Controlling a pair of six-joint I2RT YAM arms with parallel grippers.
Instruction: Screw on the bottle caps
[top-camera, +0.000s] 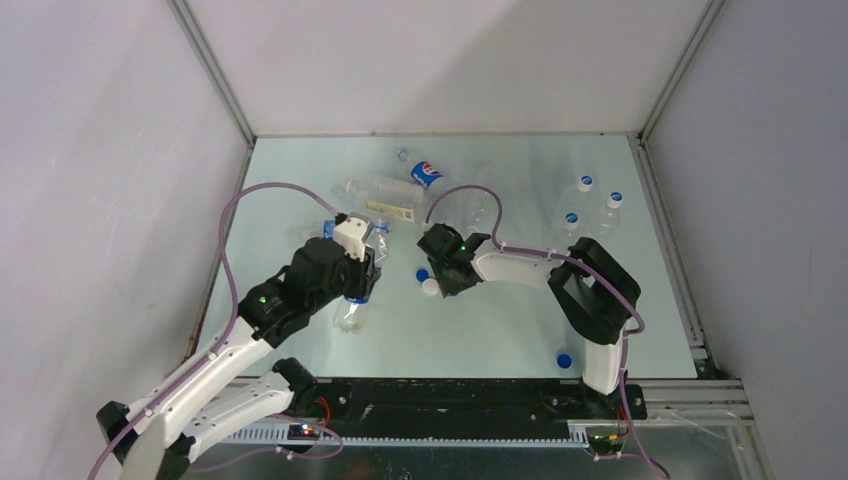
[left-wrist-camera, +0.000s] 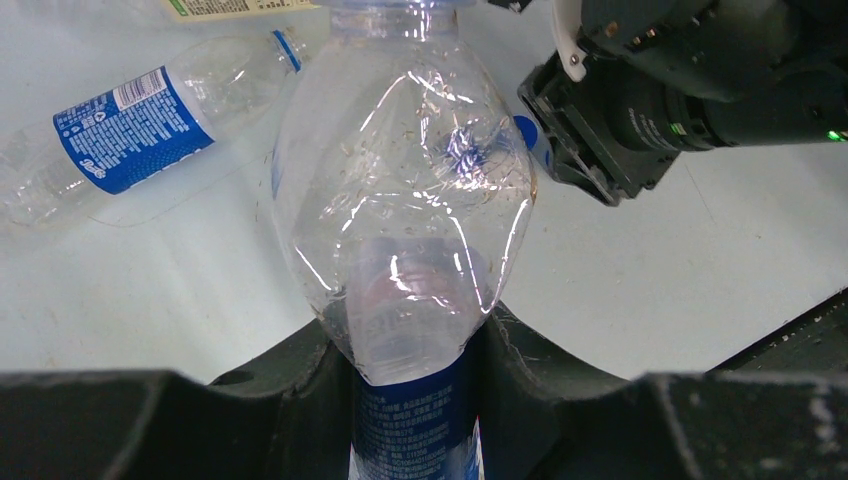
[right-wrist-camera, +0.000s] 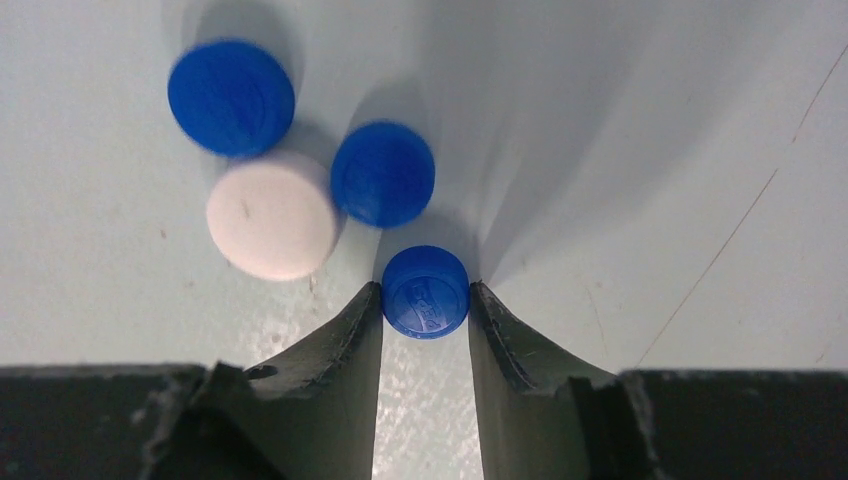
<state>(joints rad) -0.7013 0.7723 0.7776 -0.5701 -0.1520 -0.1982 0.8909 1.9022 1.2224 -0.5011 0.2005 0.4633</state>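
Right fingers (right-wrist-camera: 345, 335) pinch cap (right-wrist-camera: 425, 291); left fingers (left-wrist-camera: 295, 375) clamp bottle (left-wrist-camera: 400, 200).

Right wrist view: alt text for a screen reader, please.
The right gripper pinches a blue bottle cap between its fingertips. Just beyond, a white cap and two loose blue caps lie clustered on the pale table.
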